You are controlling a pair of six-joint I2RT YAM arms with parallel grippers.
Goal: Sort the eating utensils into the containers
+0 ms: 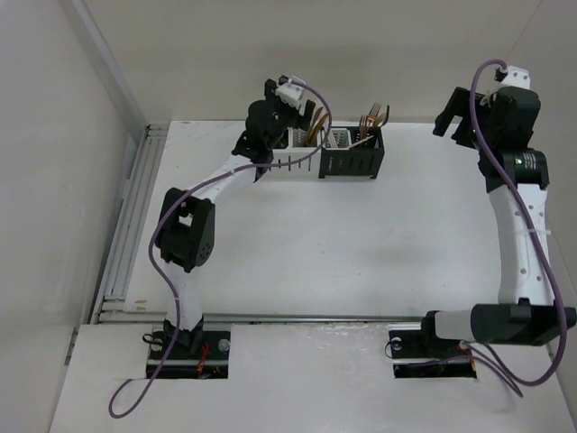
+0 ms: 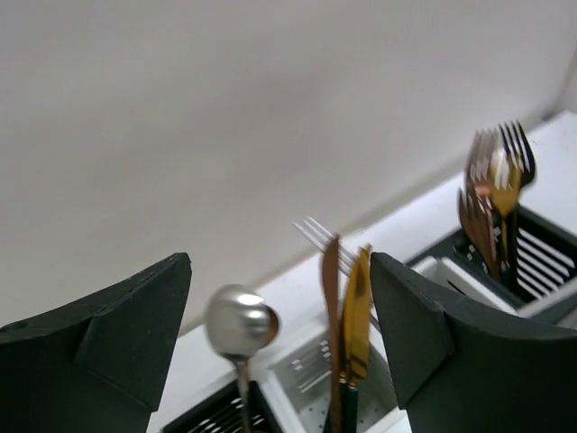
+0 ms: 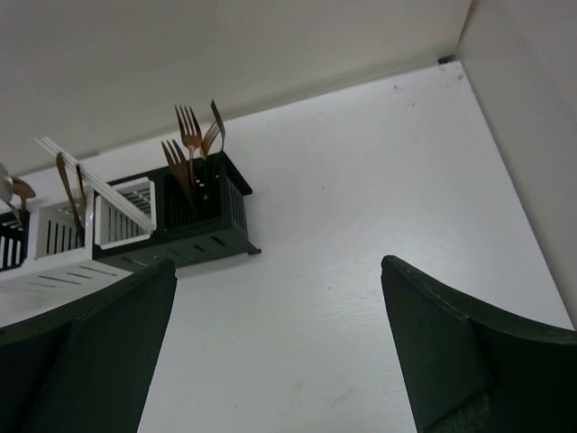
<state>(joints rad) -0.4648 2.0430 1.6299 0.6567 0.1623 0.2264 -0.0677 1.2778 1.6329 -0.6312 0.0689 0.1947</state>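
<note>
The containers [image 1: 350,163] stand in a joined row at the back of the table, black and white holders side by side. Copper and gold forks [image 1: 374,115] stand in the right black holder [image 3: 203,230]. My left gripper [image 1: 270,135] hovers over the row's left end and is open. In the left wrist view a silver spoon [image 2: 239,320] stands upright between the fingers of my left gripper [image 2: 279,262], touching neither. Copper and gold knives [image 2: 347,307] stand in a white holder [image 2: 311,379] close to the right finger. My right gripper [image 1: 460,117] is raised at the back right, and in its wrist view the right gripper [image 3: 279,266] is open with nothing in it.
Silver chopsticks [image 3: 90,176] lean in a white holder [image 3: 126,212]. The back wall runs just behind the row, and a side wall [image 3: 532,108] closes the right. An aluminium rail [image 1: 126,225] lines the table's left edge.
</note>
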